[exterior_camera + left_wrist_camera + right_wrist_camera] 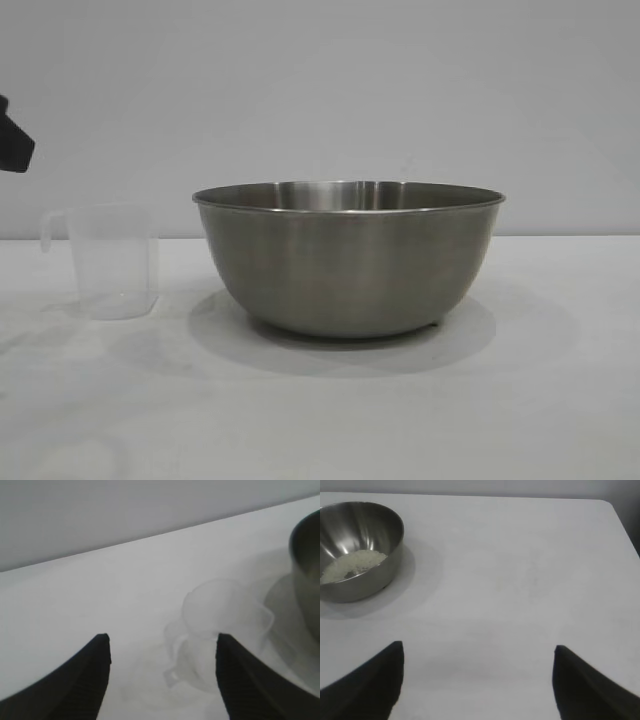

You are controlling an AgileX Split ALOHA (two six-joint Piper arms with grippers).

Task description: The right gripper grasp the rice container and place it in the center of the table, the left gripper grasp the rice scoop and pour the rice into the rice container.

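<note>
Both hands matte black (fingers pointed, ribbed inside).

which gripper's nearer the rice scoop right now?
Left. The left gripper hangs just short of the rice scoop, jaws open and empty. The right gripper is off on the far side of the rice container, also open.

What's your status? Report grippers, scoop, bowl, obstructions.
Left gripper jaws open, above the rice scoop, holding nothing. Right gripper open, clear of the rice container. Scoop upright, empty; rice in container. Nothing in the way.
</note>
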